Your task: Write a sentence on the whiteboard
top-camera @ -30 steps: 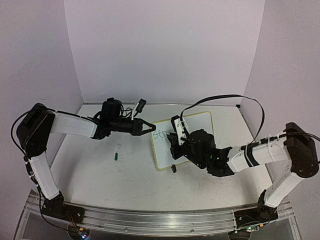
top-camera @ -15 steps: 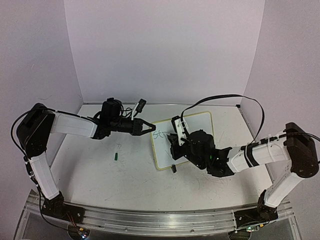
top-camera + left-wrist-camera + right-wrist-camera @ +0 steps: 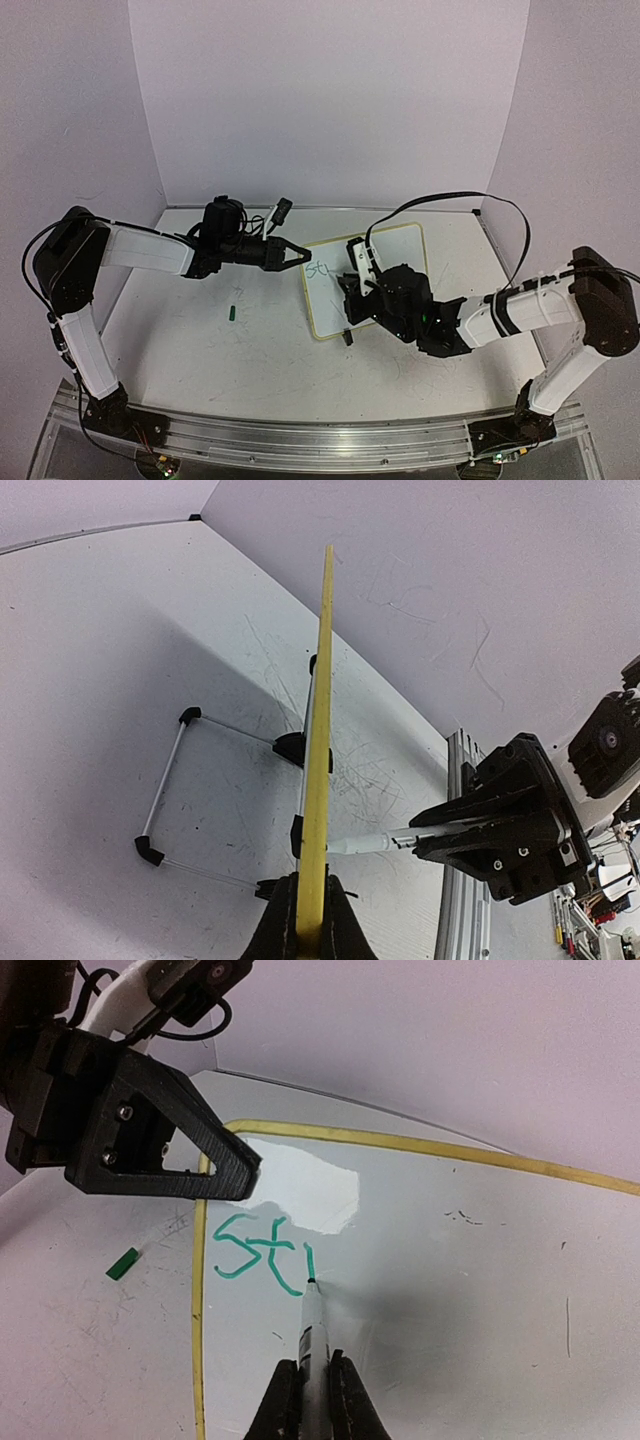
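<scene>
The only text that can be read stands on the whiteboard (image 3: 450, 1260), best seen in the right wrist view. The sentence (image 3: 262, 1260) is only begun: in thin green handwriting there are the letters "St" and after them one short upright stroke. They sit near the board's far left corner. In the top view the sentence (image 3: 318, 269) is small but can be made out.

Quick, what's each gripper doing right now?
Left gripper: shut on the edge of the small yellow-framed whiteboard.
Right gripper: shut on the white-barrelled green marker, tip on the board.
</scene>
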You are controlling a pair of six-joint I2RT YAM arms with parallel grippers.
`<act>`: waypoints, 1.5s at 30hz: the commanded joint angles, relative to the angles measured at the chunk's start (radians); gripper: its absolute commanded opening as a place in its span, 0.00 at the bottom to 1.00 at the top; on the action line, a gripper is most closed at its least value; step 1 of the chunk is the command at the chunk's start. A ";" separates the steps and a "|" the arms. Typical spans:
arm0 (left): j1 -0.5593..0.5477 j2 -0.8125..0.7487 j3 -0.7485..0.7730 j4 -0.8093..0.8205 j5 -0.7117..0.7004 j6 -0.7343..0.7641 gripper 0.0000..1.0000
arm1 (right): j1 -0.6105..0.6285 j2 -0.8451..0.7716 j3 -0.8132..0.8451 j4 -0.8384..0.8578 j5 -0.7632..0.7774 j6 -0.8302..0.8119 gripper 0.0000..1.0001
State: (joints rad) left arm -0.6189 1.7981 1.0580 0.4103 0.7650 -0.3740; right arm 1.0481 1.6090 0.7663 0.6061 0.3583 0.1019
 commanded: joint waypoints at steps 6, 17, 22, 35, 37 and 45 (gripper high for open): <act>0.005 -0.053 0.016 0.036 0.014 -0.002 0.00 | -0.005 -0.017 -0.013 -0.052 -0.001 0.019 0.00; 0.003 -0.053 0.017 0.036 0.015 -0.003 0.00 | -0.007 0.013 0.037 -0.013 0.040 -0.010 0.00; 0.004 -0.057 0.016 0.036 0.016 -0.003 0.00 | -0.012 0.022 0.055 -0.005 0.047 -0.025 0.00; 0.004 -0.062 0.015 0.036 0.014 0.000 0.00 | -0.021 0.031 0.070 -0.007 0.113 -0.006 0.00; 0.003 -0.060 0.014 0.035 0.014 0.000 0.00 | -0.022 0.027 0.070 -0.009 0.125 -0.003 0.00; 0.003 -0.068 0.003 0.036 0.000 0.009 0.00 | -0.022 -0.216 -0.078 0.076 0.015 -0.044 0.00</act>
State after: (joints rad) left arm -0.6192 1.7978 1.0580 0.4114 0.7640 -0.3740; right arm 1.0378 1.5685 0.7661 0.6119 0.4176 0.0834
